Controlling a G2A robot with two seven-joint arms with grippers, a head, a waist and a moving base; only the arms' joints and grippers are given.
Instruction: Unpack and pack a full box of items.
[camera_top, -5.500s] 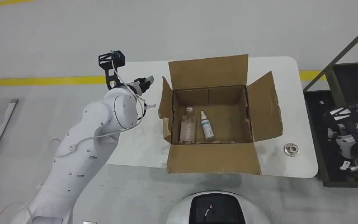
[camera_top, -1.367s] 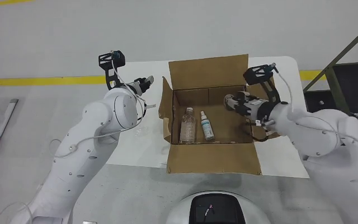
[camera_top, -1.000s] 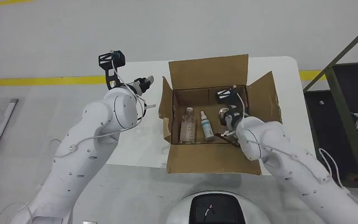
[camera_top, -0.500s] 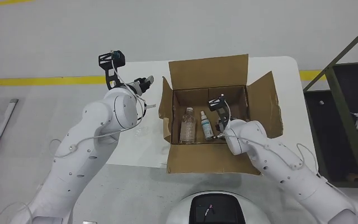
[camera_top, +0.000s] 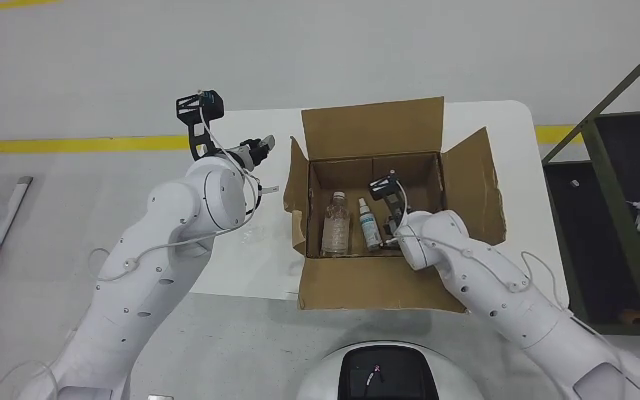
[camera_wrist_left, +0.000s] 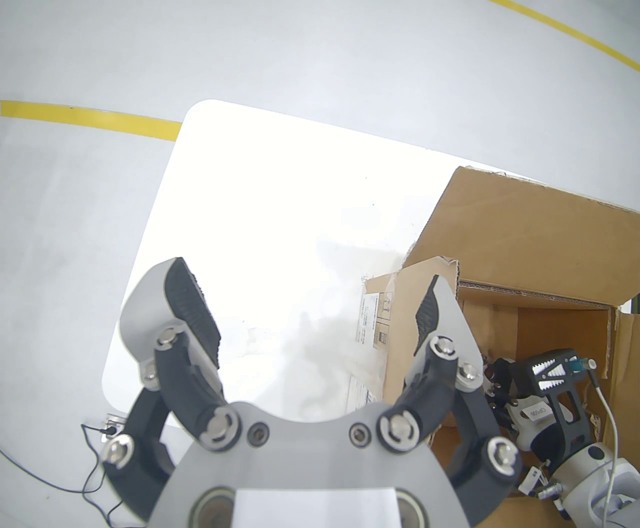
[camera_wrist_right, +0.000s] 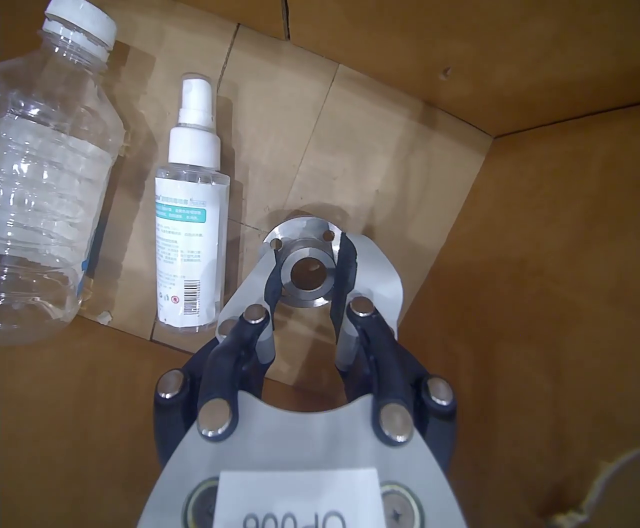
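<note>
**A:** Where is the right hand (camera_wrist_right: 310, 271)?

**B:** Down inside the open cardboard box (camera_top: 372, 130). It is opening around a small metal flange (camera_wrist_right: 300, 231), with one finger on either side of the hub.

**A:** Is the flange resting on the bottom of the box?

**B:** It is low over the bottom, but I cannot tell whether it touches. It sits just beside the spray bottle (camera_wrist_right: 189, 220), on the side away from the water bottle (camera_wrist_right: 47, 200).

**A:** How do the two bottles lie?

**B:** Both lie flat on the box floor, side by side, with their caps pointing toward the far wall. The clear water bottle is nearer the left wall, and the spray bottle is nearer the middle.

**A:** And the left hand (camera_wrist_left: 310, 315)?

**B:** It is released, with its fingers spread wide and nothing between them. It hangs above the white desk (camera_wrist_left: 260, 200), outside the box and near the left flap.

**A:** Where is the box on the desk?

**B:** It stands on the desk with all four flaps folded outward.
</note>
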